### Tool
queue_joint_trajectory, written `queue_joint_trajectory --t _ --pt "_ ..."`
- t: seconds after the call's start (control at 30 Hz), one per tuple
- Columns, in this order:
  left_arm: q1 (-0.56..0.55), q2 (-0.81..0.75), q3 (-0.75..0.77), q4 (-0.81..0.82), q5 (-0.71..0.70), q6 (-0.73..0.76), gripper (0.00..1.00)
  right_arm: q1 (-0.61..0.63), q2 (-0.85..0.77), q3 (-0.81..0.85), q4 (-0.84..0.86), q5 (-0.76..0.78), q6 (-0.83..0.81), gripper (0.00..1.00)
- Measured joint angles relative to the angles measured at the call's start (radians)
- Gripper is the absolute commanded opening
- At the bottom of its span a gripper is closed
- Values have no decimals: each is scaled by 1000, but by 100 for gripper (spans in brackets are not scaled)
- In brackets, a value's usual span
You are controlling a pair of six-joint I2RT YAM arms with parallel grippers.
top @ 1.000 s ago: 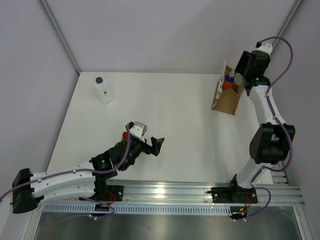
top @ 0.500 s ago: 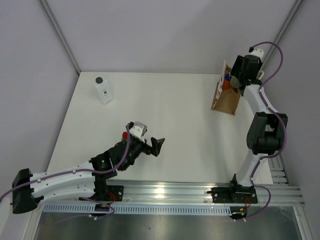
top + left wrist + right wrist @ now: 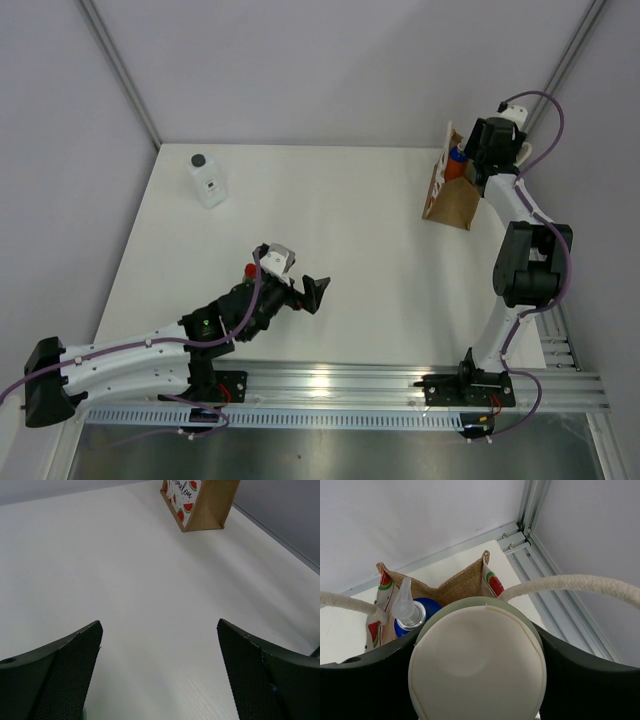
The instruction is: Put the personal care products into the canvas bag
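So here the right gripper (image 3: 487, 148) is parked up in the upper right of the overhead view, right over the canvas bag (image 3: 455, 192). Its fingers (image 3: 582, 655) are about a quarter closed around the olive-green bottle (image 3: 477, 662). In the wrist view the whitish cap fills the lower middle of the frame, with a dark finger pressed against each side. Gripping it by the sides keeps it upright, which looks like what you'd want for a narrow bag mouth.

The bag's white cord handles (image 3: 570, 584) arc out to either side of the bottle, so I'd guess the arm is lined up between them to avoid snagging. The orange-red bottle (image 3: 412, 616) is already inside, blue cap and clear nozzle poking up at the left of the opening. That leaves the free room toward the right, under where the green one hangs.

The left gripper (image 3: 303, 290) sits low in the lower middle of the overhead frame, fingers spread all the way and holding nothing, with bare tabletop (image 3: 150, 570) between them. The clear square bottle (image 3: 207, 180) stands alone in the upper left, well apart from the bag, probably the left arm's job.
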Motion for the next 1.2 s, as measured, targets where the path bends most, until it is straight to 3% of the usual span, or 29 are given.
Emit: queue_joint_trajectory --t 0.6,0.7,0.73,0.77,0.83,1.03,1.2 --pt "0 25 12 -15 13 -1 99 -35 140 1 122 -34 9 1" --pt "0 25 12 -16 13 -1 99 -38 156 1 139 -37 13 6" --pt "0 26 12 -16 13 -1 99 -38 159 1 144 -37 13 10" --pt "0 26 12 -16 13 -1 99 -38 162 1 150 -37 13 21" --pt "0 29 13 -15 13 -1 99 -38 164 1 152 -37 13 23" --pt "0 32 13 -16 13 -1 99 -40 175 1 169 -45 18 47" --pt "0 32 13 -16 14 -1 99 -41 190 1 165 -60 24 53"
